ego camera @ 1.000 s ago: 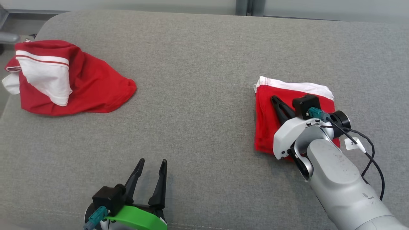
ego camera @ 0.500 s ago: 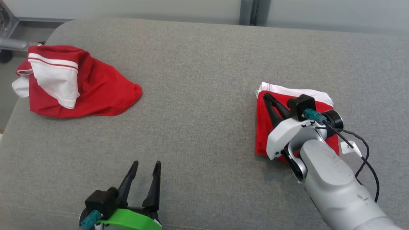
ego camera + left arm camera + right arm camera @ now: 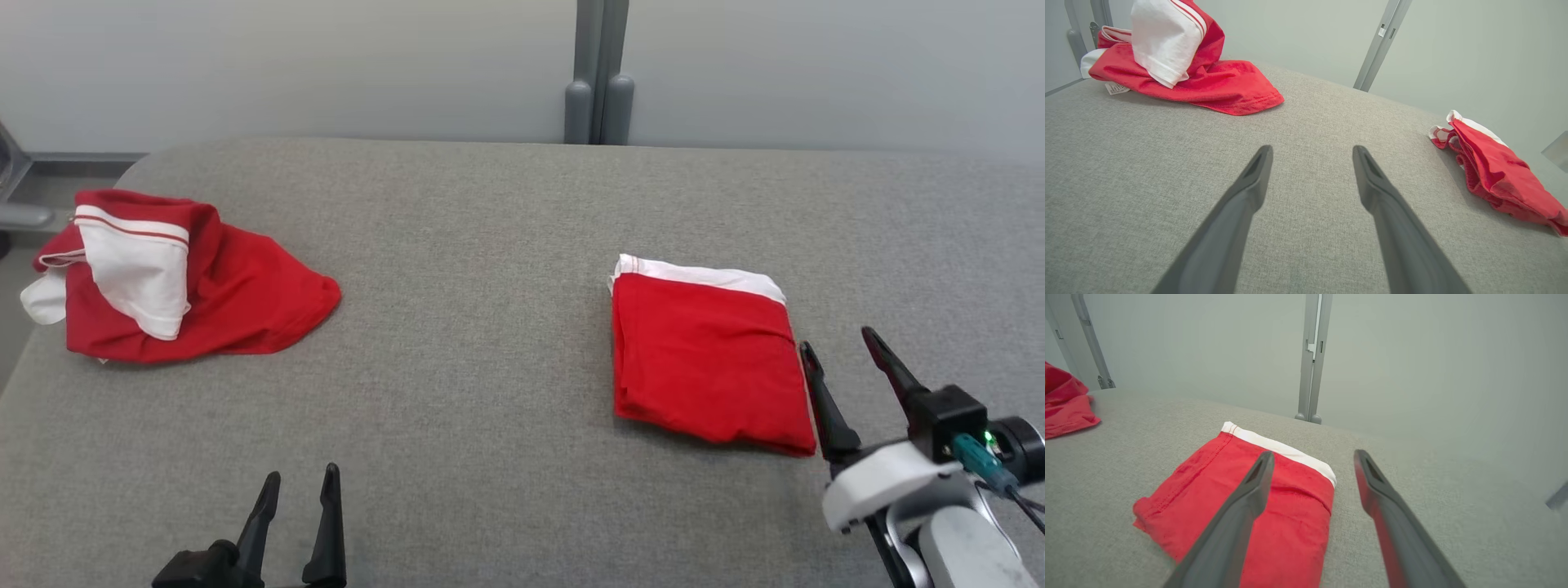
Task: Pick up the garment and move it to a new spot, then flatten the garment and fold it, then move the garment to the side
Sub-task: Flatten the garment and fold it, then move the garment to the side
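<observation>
Now the right pincer [image 3: 837, 339] stands spread and holds nothing, its two dark fingers wide apart. The folded garment [image 3: 706, 363], a red rectangle with a white band along its far edge, lies flat on the grey bench [image 3: 490, 269] just to the left of this pincer. Its right edge is just beside the pincer's left finger; whether they touch I cannot tell. The left pincer [image 3: 301, 471] is likewise spread and empty, over bare bench, well apart from the folded garment off to its right. Ahead of the left pincer and to its left, a crumpled red-and-white garment [image 3: 204, 302] sits near the bench's far corner.
</observation>
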